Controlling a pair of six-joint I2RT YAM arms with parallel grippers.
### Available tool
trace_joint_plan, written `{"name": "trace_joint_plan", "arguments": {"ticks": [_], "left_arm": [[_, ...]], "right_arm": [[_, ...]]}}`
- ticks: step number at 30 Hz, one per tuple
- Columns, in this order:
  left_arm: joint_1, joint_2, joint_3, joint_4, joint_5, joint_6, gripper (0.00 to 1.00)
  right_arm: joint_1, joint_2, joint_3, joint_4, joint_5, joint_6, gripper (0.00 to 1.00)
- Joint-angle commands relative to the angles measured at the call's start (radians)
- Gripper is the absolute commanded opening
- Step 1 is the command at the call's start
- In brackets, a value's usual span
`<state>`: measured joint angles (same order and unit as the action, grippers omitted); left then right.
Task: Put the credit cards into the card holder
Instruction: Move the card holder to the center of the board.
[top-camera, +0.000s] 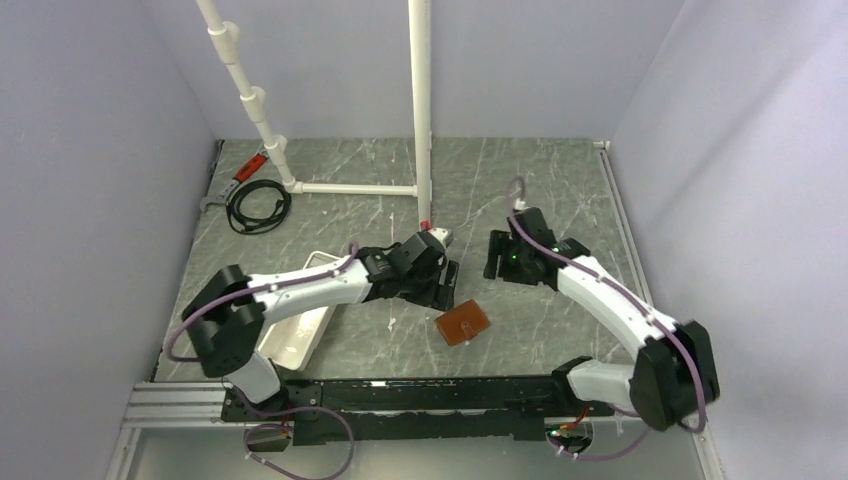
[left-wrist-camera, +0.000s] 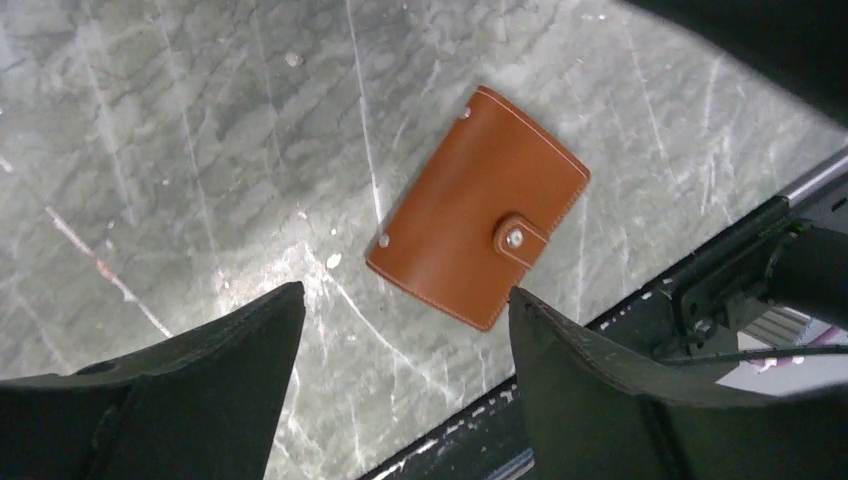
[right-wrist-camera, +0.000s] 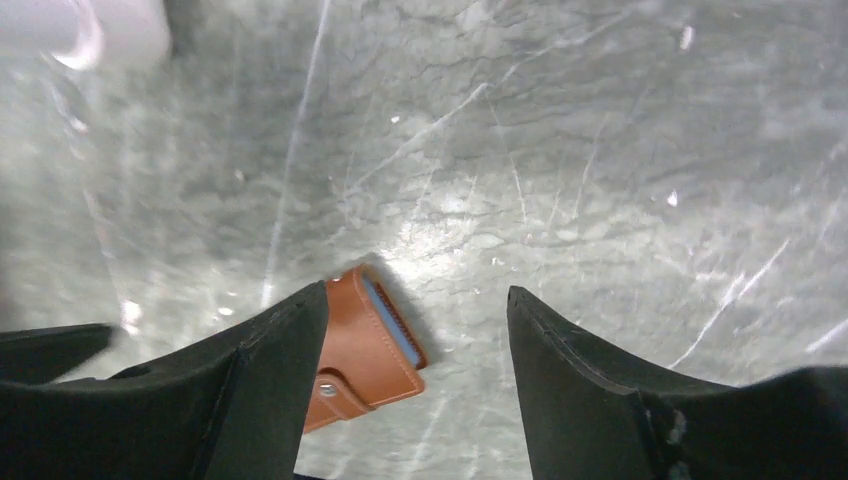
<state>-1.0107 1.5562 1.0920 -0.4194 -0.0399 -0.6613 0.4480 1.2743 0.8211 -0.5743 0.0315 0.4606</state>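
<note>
Grey, marbled surface (top-camera: 540, 190) fills the floor between pale lilac walls, with a black rail (top-camera: 400, 395) along its near edge.

The card holder (top-camera: 463, 323) lies flat and closed, its snap tab fastened, a little inward of that rail. It sits turned at an angle, so no edge runs parallel to the rail. Bare surface surrounds all four of its edges.

The left end effector (top-camera: 445, 285) hangs above the surface with its fingers spread wide and nothing between them. The card holder (left-wrist-camera: 478, 208) lies just ahead of it, nearer its right finger, and apart from both.

The right end effector (top-camera: 497, 257) is also spread open and empty. The card holder (right-wrist-camera: 365, 345) lies below it, partly hidden behind its left finger. A blue card (right-wrist-camera: 390, 322) shows as a thin strip along the holder's exposed side edge there. The two end effectors stand near each other with open surface between them.

A white tray (top-camera: 300, 335) lies well behind the left end effector, under that arm.
</note>
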Motion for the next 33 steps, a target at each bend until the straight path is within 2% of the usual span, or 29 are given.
{"name": "trace_joint_plan", "arguments": {"ticks": [1, 3, 4, 7, 10, 13, 15, 19, 21, 24, 28, 31, 33], "left_arm": [[0.067, 0.119, 0.086, 0.057, 0.122, 0.047, 0.74], [0.092, 0.169, 0.102, 0.061, 0.176, 0.062, 0.68], [0.094, 0.189, 0.103, 0.068, 0.187, 0.068, 0.67], [0.086, 0.229, 0.078, 0.1, 0.234, 0.06, 0.71], [0.064, 0.281, 0.057, 0.11, 0.268, 0.036, 0.75], [0.035, 0.291, 0.001, 0.163, 0.26, 0.005, 0.71], [0.032, 0.291, -0.035, 0.193, 0.266, -0.024, 0.66], [0.032, 0.257, -0.124, 0.275, 0.268, -0.096, 0.59], [0.034, 0.226, -0.177, 0.334, 0.286, -0.148, 0.56], [0.036, 0.162, -0.251, 0.397, 0.274, -0.215, 0.55], [0.052, 0.135, -0.3, 0.461, 0.284, -0.253, 0.54], [0.085, 0.143, -0.316, 0.498, 0.306, -0.286, 0.52], [0.103, 0.135, -0.336, 0.513, 0.292, -0.303, 0.5]], "right_arm": [[-0.025, -0.126, -0.065, -0.029, -0.059, 0.319, 0.68], [-0.018, -0.169, -0.166, 0.082, -0.265, 0.441, 0.62], [-0.001, -0.194, -0.211, 0.124, -0.294, 0.507, 0.61], [0.087, -0.271, -0.313, 0.184, -0.25, 0.675, 0.61], [0.147, -0.32, -0.359, 0.169, -0.171, 0.769, 0.62], [0.193, -0.327, -0.366, 0.117, -0.112, 0.836, 0.61], [0.216, -0.313, -0.381, 0.151, -0.096, 0.846, 0.59], [0.217, -0.198, -0.361, 0.264, -0.045, 0.772, 0.42], [0.21, -0.106, -0.295, 0.278, 0.017, 0.686, 0.39], [0.196, 0.044, -0.172, 0.278, 0.049, 0.518, 0.4], [0.189, 0.215, -0.007, 0.249, -0.014, 0.272, 0.45], [0.193, 0.266, 0.079, 0.132, 0.029, 0.197, 0.47], [0.203, 0.248, 0.067, 0.122, 0.025, 0.153, 0.53]]}}
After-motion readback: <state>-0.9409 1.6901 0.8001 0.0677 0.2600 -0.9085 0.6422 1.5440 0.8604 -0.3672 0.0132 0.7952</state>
